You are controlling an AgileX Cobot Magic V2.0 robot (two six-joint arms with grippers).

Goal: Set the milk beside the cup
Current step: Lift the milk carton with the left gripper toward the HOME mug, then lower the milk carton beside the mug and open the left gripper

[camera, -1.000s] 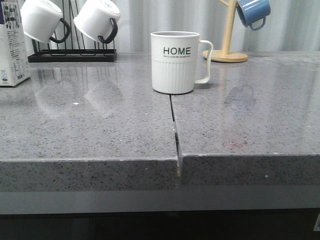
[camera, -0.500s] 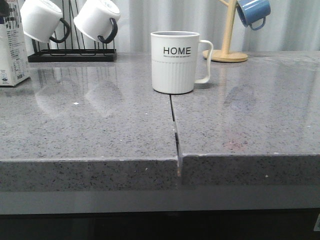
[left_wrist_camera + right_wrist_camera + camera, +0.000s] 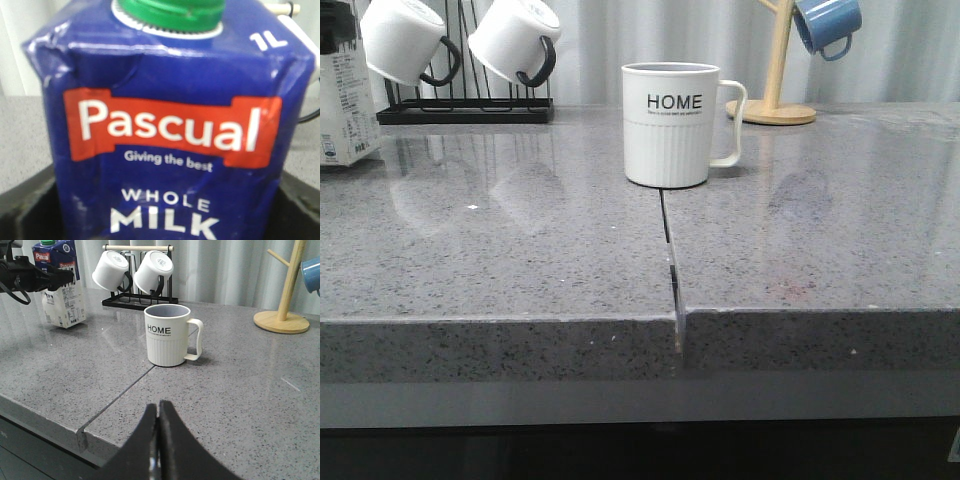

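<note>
Your left gripper point(image 3: 47, 275) is closing around the milk point(image 3: 60, 287) — still on the counter point(image 3: 520, 250), well left of the cup point(image 3: 667, 125). Your right gripper point(image 3: 159, 415) — fingers pressed together, empty.

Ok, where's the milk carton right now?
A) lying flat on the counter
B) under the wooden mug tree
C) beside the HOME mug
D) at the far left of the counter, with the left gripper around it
D: the milk carton stands upright far left of the HOME mug, with the left gripper around it.
</note>
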